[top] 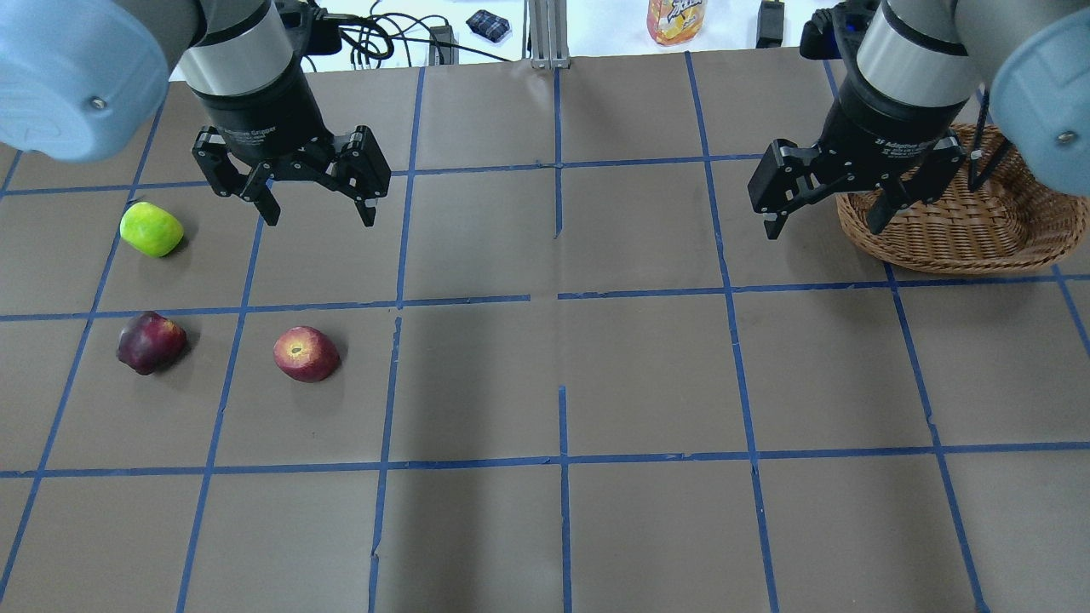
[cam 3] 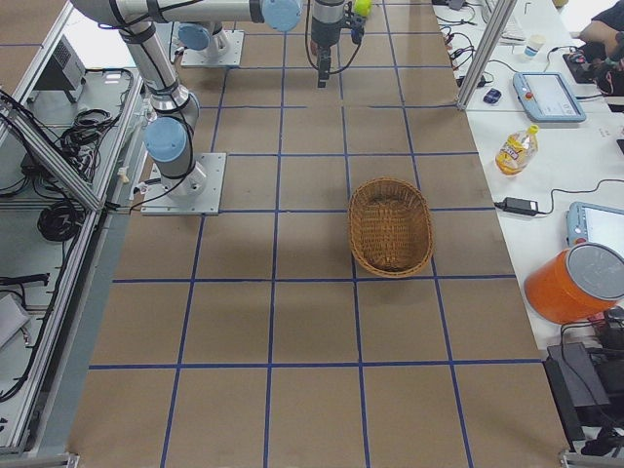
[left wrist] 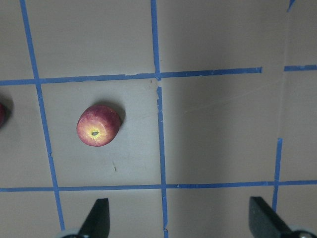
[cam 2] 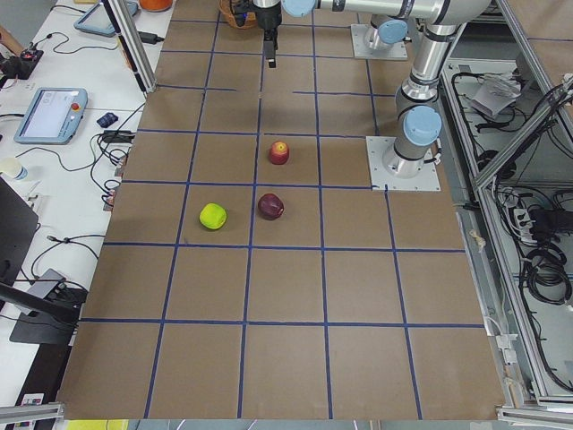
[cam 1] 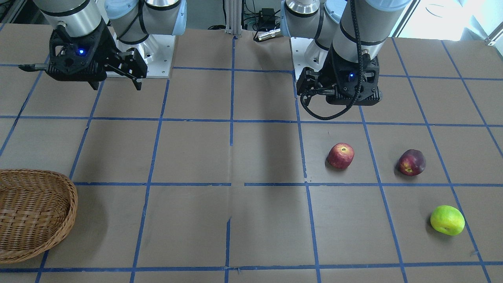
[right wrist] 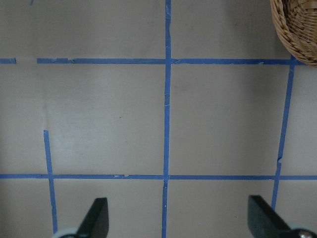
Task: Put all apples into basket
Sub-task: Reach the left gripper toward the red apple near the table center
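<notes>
Three apples lie on the table's left part. The red apple (top: 306, 353) (cam 1: 341, 156) also shows in the left wrist view (left wrist: 98, 125). The maroon apple (top: 151, 342) (cam 1: 412, 162) lies left of it. The yellow-green apple (top: 152, 229) (cam 1: 447, 220) lies farther out. My left gripper (top: 320, 213) (left wrist: 181, 223) is open and empty, above the table, apart from all three. The wicker basket (top: 962, 230) (cam 1: 35, 214) (cam 3: 390, 226) is empty at the far right. My right gripper (top: 824, 223) (right wrist: 178, 223) is open and empty, just left of the basket.
Blue tape lines grid the brown table. An orange bottle (top: 677, 19) and cables lie beyond the far edge. A side bench holds a tablet pendant (cam 2: 49, 112) and an orange bucket (cam 3: 575, 283). The arm bases (cam 2: 403, 166) stand at the near edge.
</notes>
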